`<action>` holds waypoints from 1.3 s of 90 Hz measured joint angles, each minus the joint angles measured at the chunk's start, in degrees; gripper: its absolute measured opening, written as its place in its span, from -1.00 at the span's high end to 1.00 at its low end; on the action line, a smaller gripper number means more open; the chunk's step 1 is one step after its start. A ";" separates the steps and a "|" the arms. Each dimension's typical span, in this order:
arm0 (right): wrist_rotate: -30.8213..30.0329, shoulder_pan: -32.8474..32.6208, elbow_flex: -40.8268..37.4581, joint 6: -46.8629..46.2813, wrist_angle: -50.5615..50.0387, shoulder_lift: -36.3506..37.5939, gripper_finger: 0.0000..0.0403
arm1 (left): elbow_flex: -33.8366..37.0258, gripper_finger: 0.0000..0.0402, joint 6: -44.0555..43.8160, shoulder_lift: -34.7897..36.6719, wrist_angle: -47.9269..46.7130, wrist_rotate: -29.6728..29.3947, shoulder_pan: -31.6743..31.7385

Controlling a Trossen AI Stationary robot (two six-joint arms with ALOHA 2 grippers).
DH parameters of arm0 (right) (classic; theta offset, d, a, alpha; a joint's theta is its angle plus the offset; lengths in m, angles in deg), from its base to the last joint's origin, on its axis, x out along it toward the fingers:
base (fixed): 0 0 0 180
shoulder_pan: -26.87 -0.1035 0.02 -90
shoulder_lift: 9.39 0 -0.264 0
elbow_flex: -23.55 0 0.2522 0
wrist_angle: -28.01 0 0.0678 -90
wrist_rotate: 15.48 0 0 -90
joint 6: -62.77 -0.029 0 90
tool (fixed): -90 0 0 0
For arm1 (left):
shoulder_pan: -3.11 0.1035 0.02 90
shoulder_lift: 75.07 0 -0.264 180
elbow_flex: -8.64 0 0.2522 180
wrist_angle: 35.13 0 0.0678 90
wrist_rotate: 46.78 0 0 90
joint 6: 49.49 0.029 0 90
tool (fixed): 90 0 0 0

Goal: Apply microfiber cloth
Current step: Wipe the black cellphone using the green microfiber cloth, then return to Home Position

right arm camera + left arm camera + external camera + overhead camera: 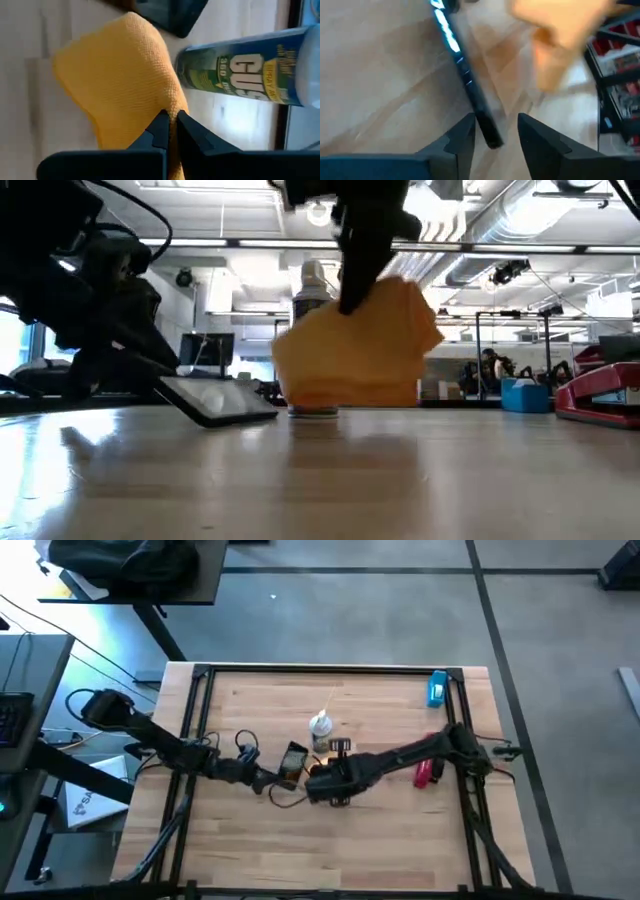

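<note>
1. Hanging from the right gripper, the cloth is pinched at one edge between the two fingers, which are clenched on the fabric.
2. In the low view the cloth droops below the right gripper near the table's middle, its lower edge down by the table top; whether it touches I cannot tell.
3. The phone sits just beside the cloth, tilted with one edge raised toward the left arm.
4. The left gripper straddles the phone's near end, one finger on each side. It seems to grasp the phone, though contact is not clear.
5. A spray can stands just behind the cloth, close to the phone.
6. In the high view both grippers meet near the table's centre, the left gripper at the phone and the right gripper just beside it.
7. A red tool lies by the right arm and a blue object sits near the far right corner.
</note>
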 joint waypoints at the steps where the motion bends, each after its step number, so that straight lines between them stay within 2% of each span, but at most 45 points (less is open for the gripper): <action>1: 0.31 0.10 -0.70 0.25 0.55 0.00 1.00 | 0.00 0.32 0.42 0.31 -0.34 0.01 0.12; 21: 1.36 1.65 -12.89 2.69 10.88 0.67 1.00 | 0.02 0.31 10.45 10.30 -10.29 -0.01 3.74; 38: 1.92 1.95 -18.18 6.43 20.56 5.26 1.00 | 0.02 0.31 26.19 20.27 -12.38 -0.18 6.48; 48: 4.88 3.55 -21.95 7.09 24.69 9.57 0.96 | 0.02 0.31 35.17 25.59 -12.53 -1.27 7.56; 59: 11.18 5.94 -29.71 6.68 33.67 15.23 0.84 | 0.02 0.32 43.04 30.56 -12.39 -2.06 8.22; 66: 13.05 7.31 -35.66 5.65 41.38 18.91 0.72 | 0.02 0.32 46.52 33.55 -12.39 -3.04 8.52; 78: 17.93 9.85 -45.88 3.57 61.04 25.16 0.48 | 0.02 0.32 50.69 38.15 -12.30 -7.83 8.71; 97: 18.41 13.54 -59.93 0.52 75.77 33.33 0.15 | 0.02 0.32 57.59 45.19 -11.88 -16.91 8.77; 107: 18.78 15.01 -69.41 0.45 90.31 40.18 0.07 | 0.02 0.32 60.62 48.78 -11.96 -16.13 8.75; 117: 19.28 17.41 -79.41 -0.55 99.83 47.11 0.07 | 0.02 0.32 63.37 51.49 -12.10 -14.14 8.75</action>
